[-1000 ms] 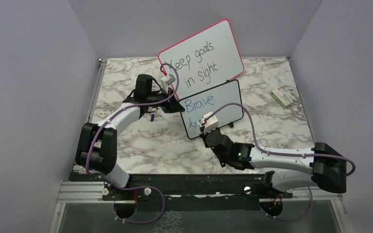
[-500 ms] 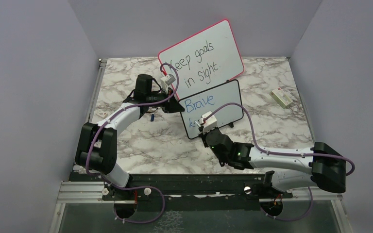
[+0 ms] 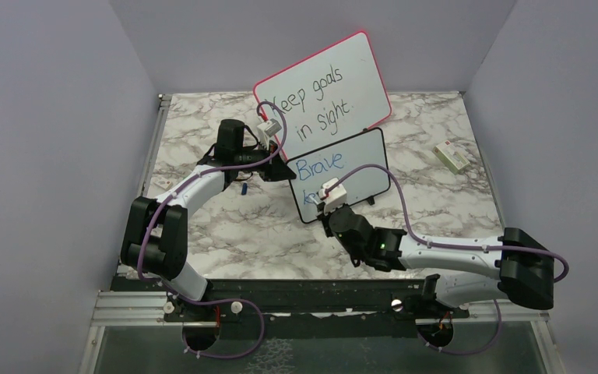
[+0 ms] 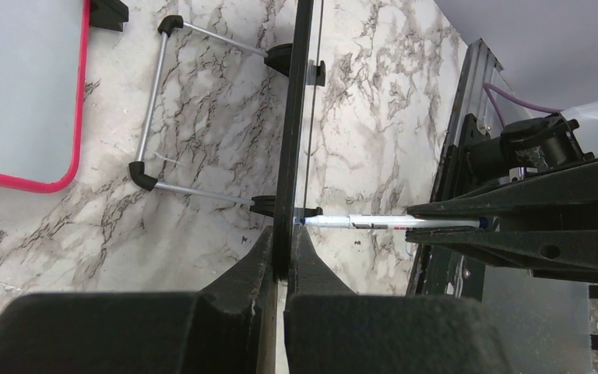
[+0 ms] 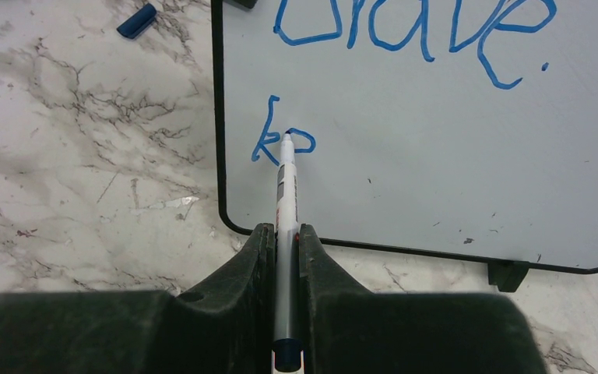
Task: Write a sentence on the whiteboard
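Observation:
The small black-framed whiteboard (image 3: pixel 354 160) stands tilted mid-table; it also shows in the right wrist view (image 5: pixel 467 156) and edge-on in the left wrist view (image 4: pixel 292 117). Blue writing on it reads "Brave." (image 5: pixel 413 31) with "ke" (image 5: pixel 284 144) begun below. My left gripper (image 3: pixel 286 170) (image 4: pixel 284 238) is shut on the board's left edge. My right gripper (image 3: pixel 328 209) (image 5: pixel 286 234) is shut on a white marker (image 5: pixel 286 195) whose tip touches the board at the "e". The marker also shows in the left wrist view (image 4: pixel 381 222).
The larger pink-framed board (image 3: pixel 323 86) with black "Keep goals in sight." stands behind. A blue marker cap (image 5: pixel 136 21) lies left of the small board. A small white eraser box (image 3: pixel 452 157) lies at the right. The board's wire stand (image 4: pixel 152 117) is behind it.
My right gripper has shifted slightly left and up along the board's lower line, and the blue writing there has grown past the "k". The left arm has not moved.

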Robot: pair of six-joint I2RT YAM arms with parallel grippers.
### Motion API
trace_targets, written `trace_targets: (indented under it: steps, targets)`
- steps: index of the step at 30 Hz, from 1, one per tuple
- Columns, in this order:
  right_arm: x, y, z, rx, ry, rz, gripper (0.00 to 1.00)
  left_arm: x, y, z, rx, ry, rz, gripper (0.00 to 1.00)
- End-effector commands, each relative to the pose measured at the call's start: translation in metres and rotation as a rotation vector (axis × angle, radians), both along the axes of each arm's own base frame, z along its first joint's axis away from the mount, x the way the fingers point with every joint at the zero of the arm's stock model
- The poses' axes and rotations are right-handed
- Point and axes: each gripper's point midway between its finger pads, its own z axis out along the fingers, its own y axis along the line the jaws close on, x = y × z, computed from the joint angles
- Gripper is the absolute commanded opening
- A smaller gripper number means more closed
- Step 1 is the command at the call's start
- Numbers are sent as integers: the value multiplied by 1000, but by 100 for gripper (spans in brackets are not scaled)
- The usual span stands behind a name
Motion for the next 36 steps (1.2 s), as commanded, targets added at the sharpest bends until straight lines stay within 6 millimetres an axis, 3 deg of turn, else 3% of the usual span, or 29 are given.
trace_targets:
  steps: [1, 18, 36]
  targets:
    - [-5, -10, -17, -33, 54, -5, 1, -3, 0, -12, 40, 19, 10, 0]
    - [-2, -29, -21, -66, 41, -75, 0, -3, 0, -13, 41, 22, 9, 0]
    - [-4, -25, 4, 63, -5, -49, 1, -3, 0, -13, 40, 24, 9, 0]
